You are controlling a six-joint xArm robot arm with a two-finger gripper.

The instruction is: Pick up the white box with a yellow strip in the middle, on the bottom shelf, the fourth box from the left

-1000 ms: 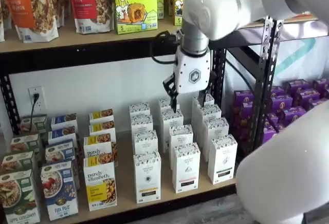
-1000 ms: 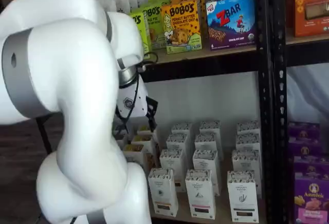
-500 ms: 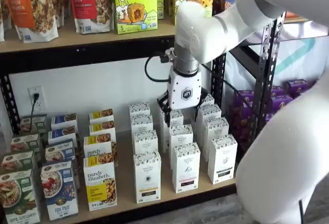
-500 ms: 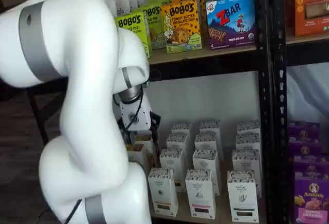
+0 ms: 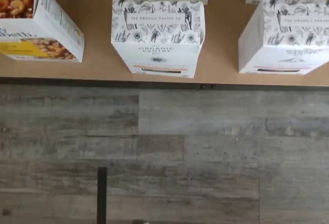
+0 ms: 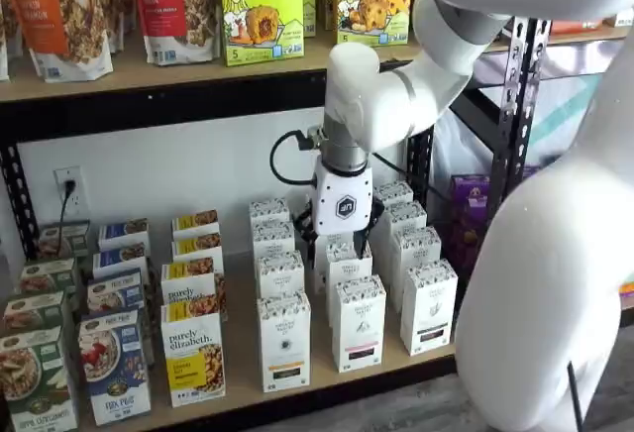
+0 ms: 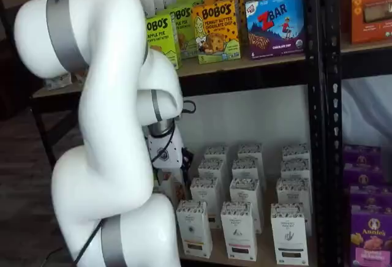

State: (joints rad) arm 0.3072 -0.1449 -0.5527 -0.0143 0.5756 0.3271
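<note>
The white box (image 6: 284,341) stands at the front of the left white column on the bottom shelf (image 6: 241,358), with a yellowish band low on its front. It also shows in a shelf view (image 7: 195,228). In the wrist view the white box (image 5: 158,35) lies near the middle, at the edge of the shelf board (image 5: 97,67). My gripper (image 6: 340,239) hangs over the white cartons behind it, above the middle column and apart from the box. Its black fingers show only partly, so no gap can be judged. In a shelf view the gripper (image 7: 174,160) is mostly hidden by the arm.
Granola boxes (image 6: 191,358) stand just left of the white box, and a pink-banded white carton (image 6: 359,323) just right. Purple boxes (image 7: 370,230) sit beyond the black upright (image 6: 515,145). An upper shelf with snack boxes (image 6: 260,6) runs overhead. Grey plank floor (image 5: 205,157) lies before the shelf.
The arm has swung left and lower. The gripper has come down from above the rear white cartons to just over the middle rows.
</note>
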